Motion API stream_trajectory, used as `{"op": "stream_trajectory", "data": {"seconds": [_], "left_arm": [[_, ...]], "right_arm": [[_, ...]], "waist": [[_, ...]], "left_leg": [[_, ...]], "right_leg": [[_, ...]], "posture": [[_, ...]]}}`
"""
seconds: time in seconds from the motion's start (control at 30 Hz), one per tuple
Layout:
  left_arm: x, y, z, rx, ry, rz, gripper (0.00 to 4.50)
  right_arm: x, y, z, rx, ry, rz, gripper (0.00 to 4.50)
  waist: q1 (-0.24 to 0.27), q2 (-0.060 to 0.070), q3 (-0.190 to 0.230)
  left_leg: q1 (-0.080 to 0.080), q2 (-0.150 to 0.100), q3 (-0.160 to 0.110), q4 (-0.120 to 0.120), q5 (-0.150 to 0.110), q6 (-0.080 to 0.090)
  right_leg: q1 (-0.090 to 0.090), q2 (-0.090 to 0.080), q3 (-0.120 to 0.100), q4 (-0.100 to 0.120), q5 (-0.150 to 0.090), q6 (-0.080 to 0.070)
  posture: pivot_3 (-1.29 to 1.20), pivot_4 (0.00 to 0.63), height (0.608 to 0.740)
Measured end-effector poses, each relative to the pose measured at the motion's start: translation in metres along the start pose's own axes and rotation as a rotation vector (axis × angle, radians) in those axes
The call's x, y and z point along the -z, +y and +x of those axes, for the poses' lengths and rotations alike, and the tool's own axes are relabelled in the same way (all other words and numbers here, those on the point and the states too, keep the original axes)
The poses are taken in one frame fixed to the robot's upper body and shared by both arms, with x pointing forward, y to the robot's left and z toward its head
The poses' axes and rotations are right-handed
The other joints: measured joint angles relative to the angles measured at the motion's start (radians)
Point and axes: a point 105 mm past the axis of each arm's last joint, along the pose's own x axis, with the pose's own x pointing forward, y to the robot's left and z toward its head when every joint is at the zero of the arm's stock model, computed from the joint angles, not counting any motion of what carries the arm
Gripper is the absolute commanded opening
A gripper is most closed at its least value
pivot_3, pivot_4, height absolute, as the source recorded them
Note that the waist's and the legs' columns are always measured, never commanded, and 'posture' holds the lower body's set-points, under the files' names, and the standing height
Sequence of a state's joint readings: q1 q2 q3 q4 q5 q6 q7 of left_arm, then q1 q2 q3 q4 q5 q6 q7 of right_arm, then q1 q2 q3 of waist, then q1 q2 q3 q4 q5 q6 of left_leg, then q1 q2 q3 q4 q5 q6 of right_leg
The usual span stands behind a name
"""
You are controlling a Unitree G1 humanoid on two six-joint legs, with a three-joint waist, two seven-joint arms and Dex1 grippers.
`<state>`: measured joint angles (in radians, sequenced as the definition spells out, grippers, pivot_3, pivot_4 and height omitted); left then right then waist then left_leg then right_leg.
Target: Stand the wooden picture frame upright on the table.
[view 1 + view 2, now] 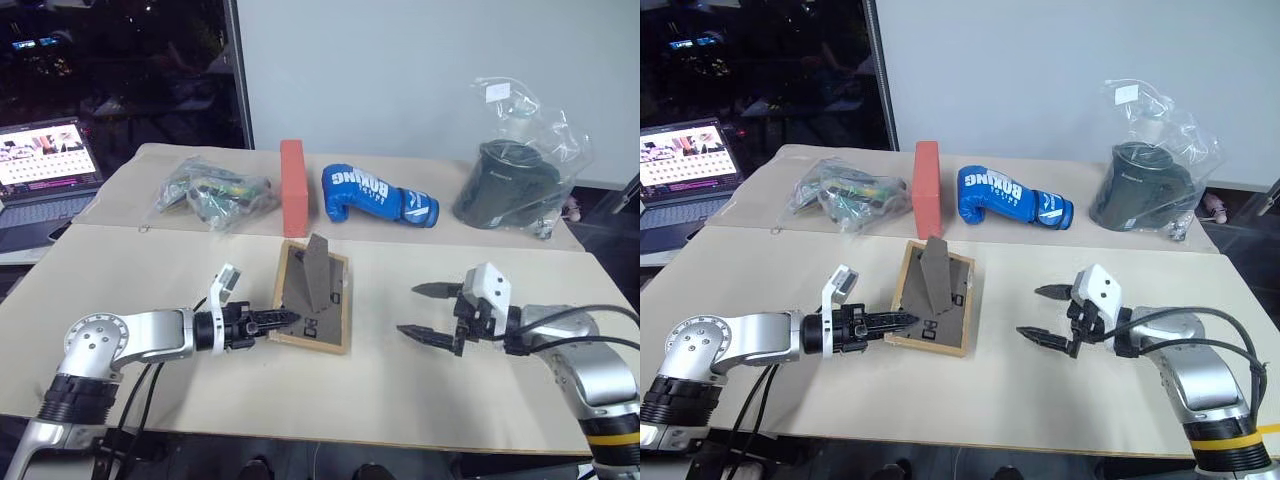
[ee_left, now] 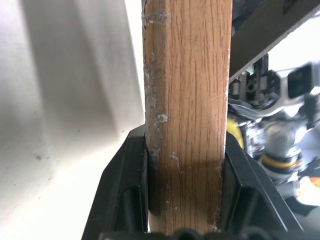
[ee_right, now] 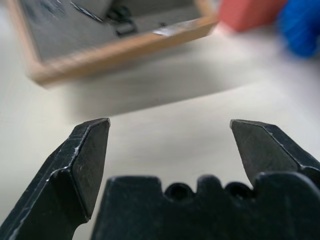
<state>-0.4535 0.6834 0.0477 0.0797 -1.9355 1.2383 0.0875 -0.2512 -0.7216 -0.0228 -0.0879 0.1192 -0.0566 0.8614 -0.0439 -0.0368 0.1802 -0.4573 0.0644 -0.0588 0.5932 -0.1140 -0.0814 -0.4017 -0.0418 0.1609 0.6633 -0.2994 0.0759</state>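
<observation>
Pale table (image 1: 420, 390) in foreground. Left gripper (image 1: 285, 319) clamped on near-left edge of wooden picture frame (image 1: 315, 297), tilted back-up, stand (image 1: 318, 270) unfolded; right gripper (image 1: 428, 312) gaping, empty, well apart. Risk: one-edge pinch pivoting, frame toppling flat. Beyond: orange block (image 1: 292, 188).

You see the left gripper (image 2: 184, 200) clamped on the edge of the wooden picture frame (image 2: 187, 100) — one black finger (image 2: 122, 195) pressed to each side. Pale table (image 2: 65, 150) lies beside it — the other arm's metal parts (image 2: 280, 125) show beyond.
</observation>
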Motion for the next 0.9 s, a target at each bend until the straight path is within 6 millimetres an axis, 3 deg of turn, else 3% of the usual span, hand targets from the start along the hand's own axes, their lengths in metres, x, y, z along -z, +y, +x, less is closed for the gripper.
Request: {"op": "stream_trajectory", "data": {"seconds": [0.13, 0.3, 0.47, 0.9], "left_arm": [[0.002, 0.000, 0.010, 0.086, -0.005, -0.079, 1.15], [0.014, -0.010, 0.022, 0.187, 0.055, -0.106, 1.15], [0.025, -0.013, 0.018, 0.246, 0.066, -0.114, 1.15], [0.038, -0.013, 0.020, 0.253, 0.130, -0.121, 1.15]], "right_arm": [[0.004, 0.022, 0.017, 0.085, -0.051, -0.341, 4.49], [-0.008, 0.034, 0.038, 0.104, -0.128, -0.636, 4.49], [-0.019, 0.030, 0.048, 0.188, -0.185, -0.719, 4.49], [-0.047, 0.022, 0.044, 0.297, -0.308, -0.861, 4.49]], "waist": [[0.001, 0.000, 0.000], [-0.001, 0.000, 0.000], [-0.001, 0.000, 0.000], [-0.002, 0.000, 0.000]], "left_leg": [[0.000, 0.000, 0.000, 0.000, 0.000, -0.001], [0.001, 0.000, -0.001, -0.001, 0.002, -0.002], [0.001, 0.000, -0.002, -0.001, 0.002, -0.002], [0.012, -0.001, -0.004, -0.002, 0.002, -0.002]], "right_leg": [[0.000, 0.000, 0.000, 0.001, 0.000, 0.000], [0.000, 0.000, 0.000, 0.002, 0.001, -0.001], [0.002, 0.000, 0.000, 0.002, 0.001, -0.002], [0.014, 0.000, -0.003, 0.001, 0.001, -0.001]], "posture": [[0.00, 0.150, 0.738], [0.00, 0.150, 0.738], [0.00, 0.150, 0.738], [0.00, 0.150, 0.738]]}}
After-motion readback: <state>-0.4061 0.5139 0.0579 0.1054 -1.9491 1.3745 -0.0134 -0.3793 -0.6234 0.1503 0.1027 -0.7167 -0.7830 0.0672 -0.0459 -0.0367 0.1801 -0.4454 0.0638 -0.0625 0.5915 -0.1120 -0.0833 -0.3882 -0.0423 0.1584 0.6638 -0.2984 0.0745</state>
